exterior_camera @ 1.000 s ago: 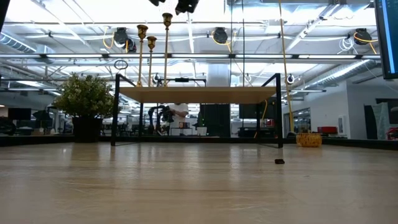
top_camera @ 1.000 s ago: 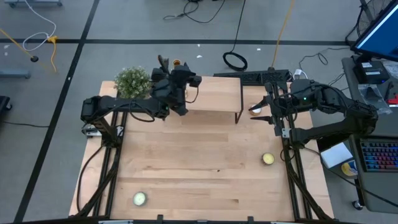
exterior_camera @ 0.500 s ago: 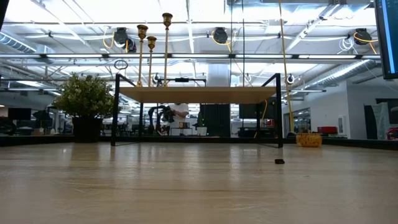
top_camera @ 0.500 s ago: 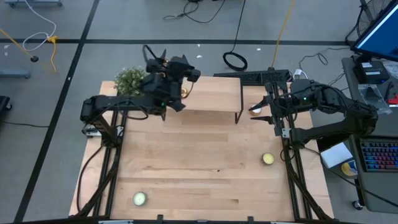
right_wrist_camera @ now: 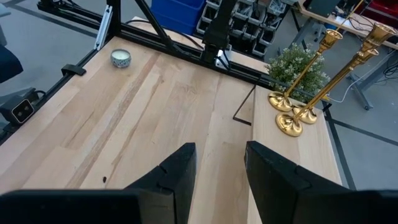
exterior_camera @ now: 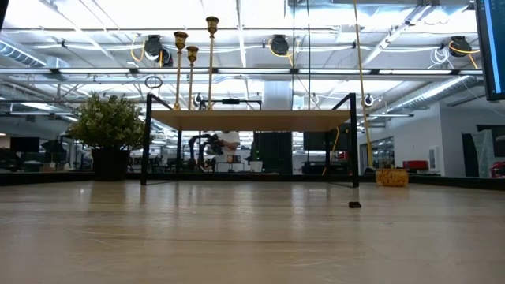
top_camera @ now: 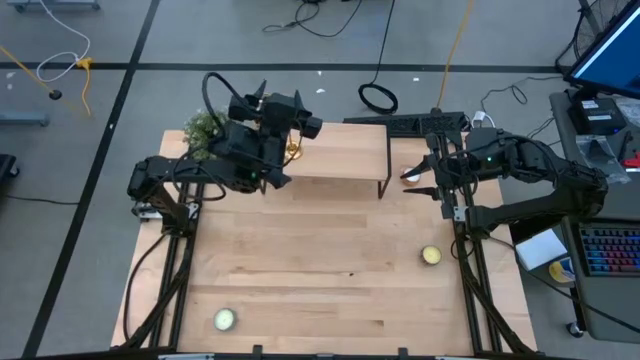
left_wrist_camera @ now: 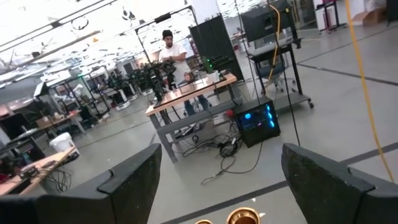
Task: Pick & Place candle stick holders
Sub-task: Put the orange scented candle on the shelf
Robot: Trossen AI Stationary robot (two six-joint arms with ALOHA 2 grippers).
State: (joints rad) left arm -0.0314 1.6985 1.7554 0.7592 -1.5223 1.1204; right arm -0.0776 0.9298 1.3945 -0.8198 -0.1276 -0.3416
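My left gripper (top_camera: pixel 300 118) is up over the far-left end of the raised shelf (top_camera: pixel 340 160), fingers (left_wrist_camera: pixel 134 180) spread wide, nothing btwn them. Candle stick holders (exterior_camera: pixel 192 67) stand upright just below/ahead of it on the shelf, close together; 3 gold stems show in low view, cup tops peek in at the edge of left wrist view. Green plant (top_camera: pixel 205 128) just beside my left arm. My right gripper (top_camera: pixel 418 177) waits off the shelf's right end, fingers (right_wrist_camera: pixel 177 171) partly apart, holding nothing; holders are well apart from it across the shelf. Candle (top_camera: pixel 431 255) near it on the table (top_camera: pixel 320 270), 2nd candle (top_camera: pixel 225 319) far off at near-left.
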